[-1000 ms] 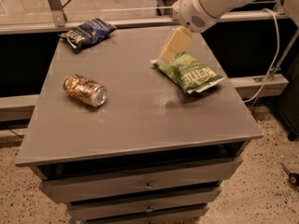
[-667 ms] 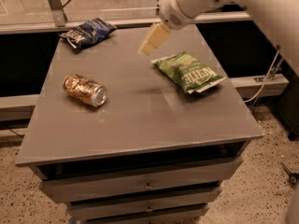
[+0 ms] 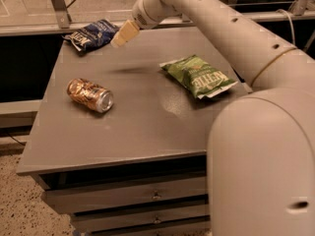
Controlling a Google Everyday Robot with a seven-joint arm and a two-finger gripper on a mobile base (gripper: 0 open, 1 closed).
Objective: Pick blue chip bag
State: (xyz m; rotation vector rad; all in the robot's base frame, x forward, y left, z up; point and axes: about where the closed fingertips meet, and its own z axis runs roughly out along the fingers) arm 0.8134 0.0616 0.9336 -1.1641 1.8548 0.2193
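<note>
The can [image 3: 90, 95] lies on its side on the table [image 3: 142, 132]. The green bag [image 3: 198, 76] sits right of the can, slightly farther back. Beyond the can the gripper [image 3: 123, 34] hovers above the tabletop; whether it is open cannot be told. Farthest beyond the can, at the back corner, lies the blue bag [image 3: 91, 34]. Recommended: centre over its crumpled middle, descend gently, and close across the narrow width.

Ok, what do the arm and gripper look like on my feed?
The arm is a smooth off-white tube with small dark holes and a thin tan band near its bulky rounded housing. The gripper is pale tan and tapered, above the far side of the table, beside the blue chip bag.
</note>
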